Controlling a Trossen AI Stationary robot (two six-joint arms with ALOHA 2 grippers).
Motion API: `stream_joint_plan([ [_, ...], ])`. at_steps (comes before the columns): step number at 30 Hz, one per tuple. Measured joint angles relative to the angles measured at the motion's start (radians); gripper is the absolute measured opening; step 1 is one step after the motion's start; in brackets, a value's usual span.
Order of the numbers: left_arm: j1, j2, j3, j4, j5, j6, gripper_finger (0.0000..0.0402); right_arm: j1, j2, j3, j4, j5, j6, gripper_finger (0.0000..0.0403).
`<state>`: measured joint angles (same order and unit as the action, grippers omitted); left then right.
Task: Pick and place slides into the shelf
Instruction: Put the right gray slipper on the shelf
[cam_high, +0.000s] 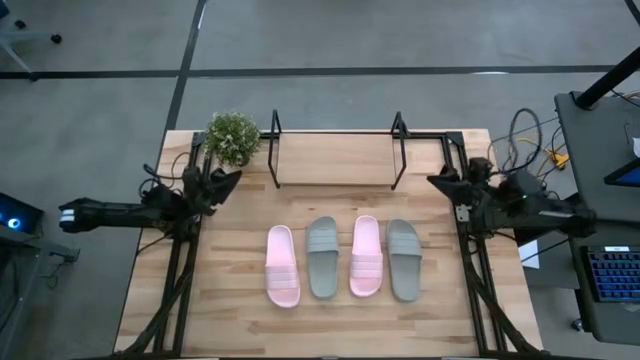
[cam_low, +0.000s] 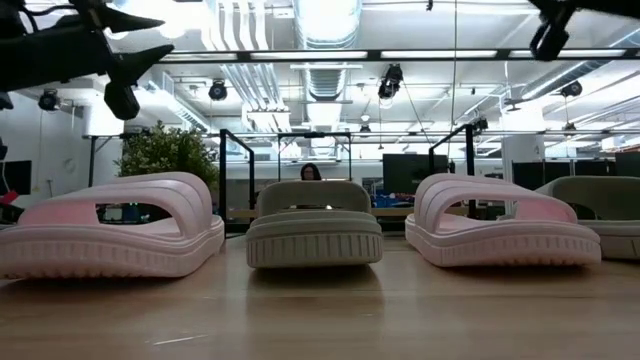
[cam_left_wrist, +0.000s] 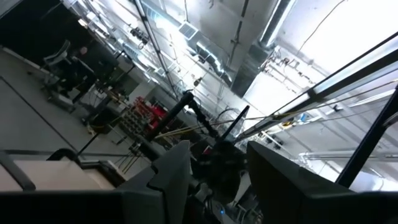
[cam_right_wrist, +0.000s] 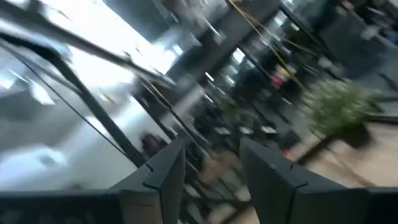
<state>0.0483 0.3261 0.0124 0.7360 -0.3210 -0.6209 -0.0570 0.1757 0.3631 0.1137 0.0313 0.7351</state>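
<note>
Right now I am seeing four slides (cam_high: 342, 260) lying in a row near the worktop's (cam_high: 230, 330) front edge, pink and grey alternating, none lifted. Farther back, I am holding the left gripper (cam_high: 228, 183) at the left edge and the right gripper (cam_high: 440, 181) at the right edge, fingers parted, grasping nothing. At the back edge the shelf (cam_high: 336, 150) is standing bare. I judge picking has not begun; next I need to bring one gripper down onto a strap.

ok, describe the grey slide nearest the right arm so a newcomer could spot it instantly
In the high view, find the black wire shelf at the table's far edge; in front of it four slides lie side by side in a row. The target is the grey slide ending the row on the right arm's side. Its only neighbour is a pink slide; the other grey slide sits between two pink ones.
</note>
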Motion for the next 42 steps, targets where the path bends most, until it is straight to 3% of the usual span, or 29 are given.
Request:
stream_joint_plan([
  [5, 0.000, 0.030, -0.001, -0.001, 0.001, 0.006, 0.0144, 0.000, 0.195, 0.267, -0.580, 0.031, 0.013, 0.0135],
  [8, 0.000, 0.035, -0.001, -0.001, 0.001, 0.008, 0.0144, 0.000, 0.306, 0.376, -0.765, 0.023, 0.083, 0.0134],
  [15, 0.000, 0.030, -0.002, -0.003, 0.002, 0.029, 0.0144, 0.001, 0.480, 0.521, -0.796, -0.136, 0.077, 0.0135],
  [21, 0.000, 0.030, -0.002, -0.003, 0.002, 0.031, 0.0144, 0.006, 0.582, 0.604, -0.915, -0.172, 0.058, 0.0134],
  [28, 0.000, 0.039, -0.002, -0.005, 0.002, 0.031, 0.0144, 0.113, 0.696, 0.687, -0.953, -0.293, 0.079, 0.0129],
  [33, 0.000, 0.047, -0.002, -0.005, 0.002, 0.031, 0.0144, 0.233, 0.794, 0.776, -1.043, -0.281, 0.100, 0.0129],
  [42, 0.000, 0.047, -0.002, -0.005, 0.002, 0.031, 0.0144, 0.450, 0.998, 0.918, -1.316, -0.029, 0.099, 0.0128],
])
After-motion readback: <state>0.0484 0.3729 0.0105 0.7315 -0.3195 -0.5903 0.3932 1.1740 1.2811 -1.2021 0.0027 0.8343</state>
